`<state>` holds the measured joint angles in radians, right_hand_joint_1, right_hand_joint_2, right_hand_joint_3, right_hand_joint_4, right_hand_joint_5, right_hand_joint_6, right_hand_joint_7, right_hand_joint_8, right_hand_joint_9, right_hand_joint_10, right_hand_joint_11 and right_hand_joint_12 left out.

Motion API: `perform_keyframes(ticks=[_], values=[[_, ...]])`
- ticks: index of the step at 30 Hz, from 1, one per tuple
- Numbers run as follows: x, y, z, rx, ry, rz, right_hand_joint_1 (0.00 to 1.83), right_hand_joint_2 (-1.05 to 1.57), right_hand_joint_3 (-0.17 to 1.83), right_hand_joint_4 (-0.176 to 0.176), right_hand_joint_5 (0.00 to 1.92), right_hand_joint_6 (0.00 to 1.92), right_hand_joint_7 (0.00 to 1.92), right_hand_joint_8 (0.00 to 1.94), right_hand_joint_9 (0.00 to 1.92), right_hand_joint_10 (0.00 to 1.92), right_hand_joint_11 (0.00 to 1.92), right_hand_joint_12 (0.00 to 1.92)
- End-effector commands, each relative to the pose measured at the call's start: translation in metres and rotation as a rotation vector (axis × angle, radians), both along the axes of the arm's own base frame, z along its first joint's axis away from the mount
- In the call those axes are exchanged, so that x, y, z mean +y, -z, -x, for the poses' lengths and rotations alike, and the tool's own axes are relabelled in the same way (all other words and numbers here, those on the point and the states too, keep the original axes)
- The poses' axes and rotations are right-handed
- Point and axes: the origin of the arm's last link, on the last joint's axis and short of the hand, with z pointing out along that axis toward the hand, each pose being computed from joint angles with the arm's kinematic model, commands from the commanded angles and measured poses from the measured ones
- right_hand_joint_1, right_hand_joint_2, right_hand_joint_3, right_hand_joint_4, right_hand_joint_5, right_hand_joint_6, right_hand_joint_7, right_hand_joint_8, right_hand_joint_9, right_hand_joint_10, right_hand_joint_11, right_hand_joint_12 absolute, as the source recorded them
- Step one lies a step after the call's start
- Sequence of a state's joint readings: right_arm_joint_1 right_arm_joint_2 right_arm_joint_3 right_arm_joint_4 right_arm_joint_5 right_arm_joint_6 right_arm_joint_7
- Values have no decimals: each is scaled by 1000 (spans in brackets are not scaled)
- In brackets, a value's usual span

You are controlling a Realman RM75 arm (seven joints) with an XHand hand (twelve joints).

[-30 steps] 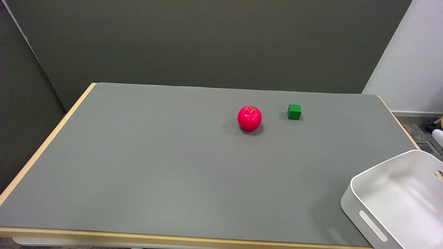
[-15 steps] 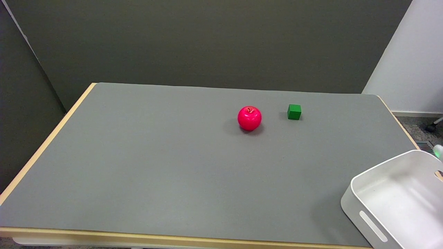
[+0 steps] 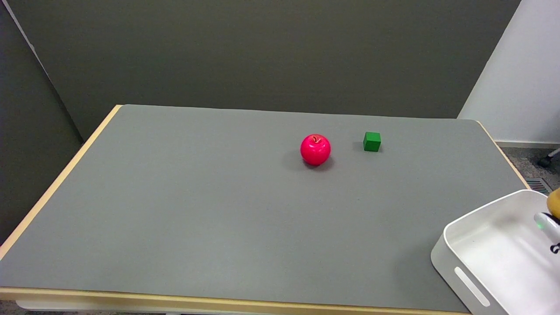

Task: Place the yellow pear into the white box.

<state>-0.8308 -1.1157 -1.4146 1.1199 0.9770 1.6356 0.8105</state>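
A small bit of the yellow pear [image 3: 555, 202] now peeks in at the right edge of the picture, just above the far right side of the white box [image 3: 477, 245]. Half a second ago no yellow showed there at all. Most of the pear is cut off by the picture's edge, so I cannot tell if it is inside the box or over it.

Just below the pear a white fingertip of the right hand [image 3: 549, 227] pokes in over the box, with a little green light on it. It sits lower than the pale tip that showed before. So little of the hand shows that I cannot tell if it is holding the pear or is spread apart.

The white box sits on the table [image 3: 175, 210] at its near right corner, in the same place as before.

The red apple [image 3: 315, 149] stands near the far edge of the table, right of the middle. The green cube [image 3: 372, 141] is to its right, apart from it. Neither one has moved.
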Motion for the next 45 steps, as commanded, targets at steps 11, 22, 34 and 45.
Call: perform_keyframes(ticks=[11, 22, 34, 45], values=[[25, -14, 39, -120, 101, 129, 1186, 901, 655, -37, 709, 1521, 927, 1320, 822, 1429, 523, 1628], [13, -15, 43, -135, 140, 78, 409, 518, 867, 8, 199, 434, 191, 331, 94, 680, 55, 1238], [5, -15, 38, -129, 104, 50, 334, 461, 869, -12, 42, 305, 29, 149, -1, 328, -1, 1031], [-36, -1, -7, -14, -100, -152, 323, 447, 845, -17, 3, 45, -1, 11, -1, 46, -1, 817]])
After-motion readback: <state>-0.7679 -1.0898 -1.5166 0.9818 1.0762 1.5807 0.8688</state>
